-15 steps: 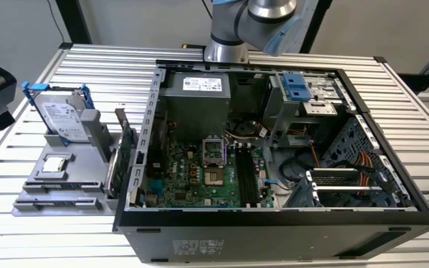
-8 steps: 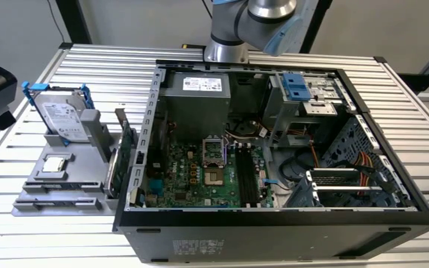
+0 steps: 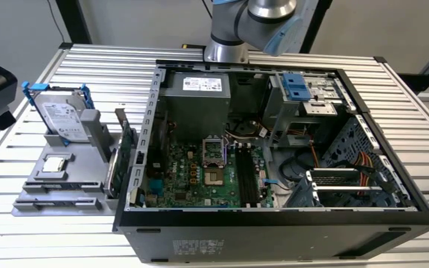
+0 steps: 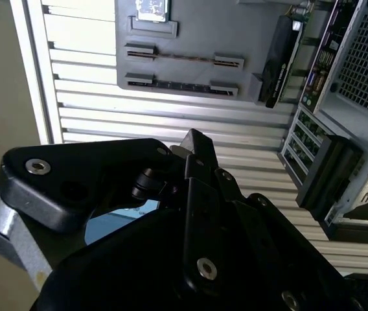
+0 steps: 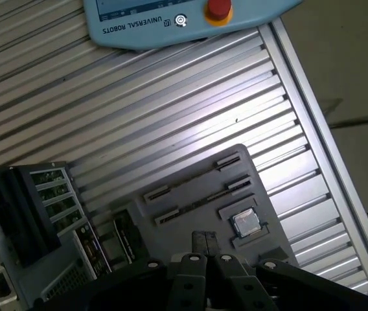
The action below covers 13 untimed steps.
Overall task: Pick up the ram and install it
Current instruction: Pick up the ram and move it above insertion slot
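One gripper [image 5: 205,240] sits closest to both wrist cameras, fingertips pressed together with nothing between them. It hangs over the grey tray [image 3: 87,167] without touching it. The tray lies at the lower left of the exterior view on the slatted table [image 3: 51,240], just beside the open PC case [image 3: 274,229].

The tray has two holder slots. The thin strip on edge in the slot nearer the CPU chip [image 3: 53,164] looks like the ram [image 4: 184,57]; colour can't be told. The ram is not picked up, and the motherboard slots [image 3: 246,176] at frame centre look bare.

Farther back on the tray the hard drive [image 3: 62,114] stands upright, and a larger circuit card [image 3: 127,146] stands between tray and case wall. The arm [image 3: 252,22] is at top centre.

Risks, my guess:
- Clenched fingers would strike the stick's edge.
- An off-centre pinch could tilt or drop it.
- The nearby card and case wall invite a bump.
- Skewed seating could jam the slot.
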{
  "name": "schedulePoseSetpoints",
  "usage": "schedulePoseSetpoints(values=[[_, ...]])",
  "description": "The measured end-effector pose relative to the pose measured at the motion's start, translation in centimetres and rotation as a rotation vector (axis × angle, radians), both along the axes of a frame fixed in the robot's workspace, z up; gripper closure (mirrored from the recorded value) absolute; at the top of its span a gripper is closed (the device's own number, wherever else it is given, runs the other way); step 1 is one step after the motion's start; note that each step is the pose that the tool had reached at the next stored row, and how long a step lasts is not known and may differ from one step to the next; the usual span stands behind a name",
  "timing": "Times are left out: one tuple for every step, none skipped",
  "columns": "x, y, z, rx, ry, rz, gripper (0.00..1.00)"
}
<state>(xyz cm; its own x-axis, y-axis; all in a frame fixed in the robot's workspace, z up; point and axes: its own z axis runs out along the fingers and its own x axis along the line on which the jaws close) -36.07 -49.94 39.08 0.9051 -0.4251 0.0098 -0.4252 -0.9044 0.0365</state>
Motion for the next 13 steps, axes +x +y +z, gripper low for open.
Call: schedulePoseSetpoints(values=[[0.0,0.0,0.0,0.0,0.0,0.0,1.0],[0.0,0.0,0.0,0.0,0.0,0.001,1.0],[0.0,0.0,0.0,0.0,0.0001,0.002,1.0],[0.0,0.0,0.0,0.0,0.0,0.005,1.0],[0.0,0.0,0.0,0.0,0.0,0.008,1.0],[0.0,0.0,0.0,0.0,0.0001,0.013,1.0],[0.0,0.0,0.0,0.0,0.0001,0.018,1.0],[0.0,0.0,0.0,0.0,0.0001,0.023,1.0],[0.0,0.0,0.0,0.0,0.0,0.029,1.0],[0.0,0.0,0.0,0.0,0.0001,0.035,1.0],[0.0,0.0,0.0,0.0,0.0001,0.041,1.0],[0.0,0.0,0.0,0.0,0.0,0.046,1.0],[0.0,0.0,-0.01,0.0001,-0.0001,0.052,1.0]])
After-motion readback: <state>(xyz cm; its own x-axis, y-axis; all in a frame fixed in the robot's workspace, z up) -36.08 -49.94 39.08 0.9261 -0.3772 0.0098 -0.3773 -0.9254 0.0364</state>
